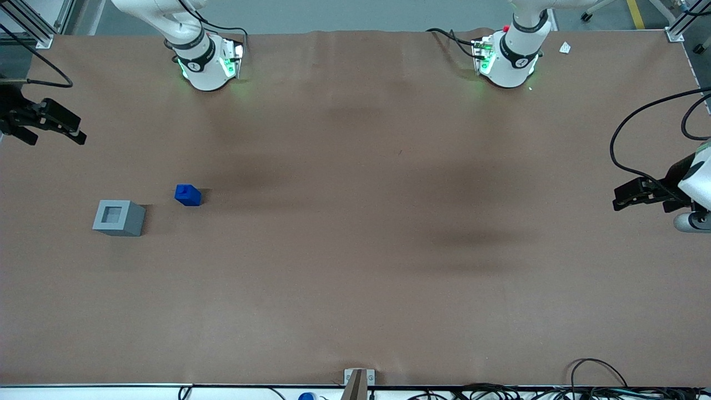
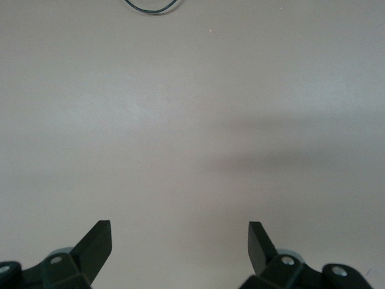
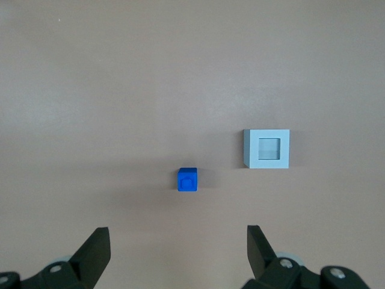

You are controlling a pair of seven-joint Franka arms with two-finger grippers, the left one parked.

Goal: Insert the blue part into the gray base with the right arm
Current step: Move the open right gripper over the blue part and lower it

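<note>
On the brown table covering (image 1: pixel 355 266), toward the working arm's end, the blue part (image 1: pixel 188 195) stands knob-up, apart from the gray base (image 1: pixel 118 218), which lies at about 8 o'clock from it and nearer the front camera. Right gripper (image 1: pixel 53 132) hovers at roughly 10 o'clock from both, high above the surface, fingers (image 3: pixel 96 250) spread wide, holding nothing. Step in hand, judged: approach and grasp. Descend centred over the part (image 3: pixel 187 179), closing on its flat sides below the narrower knob. Both pieces look like smooth, hard, matte plastic; the base (image 3: pixel 267 149) is a cube with a square recess on top.
</note>
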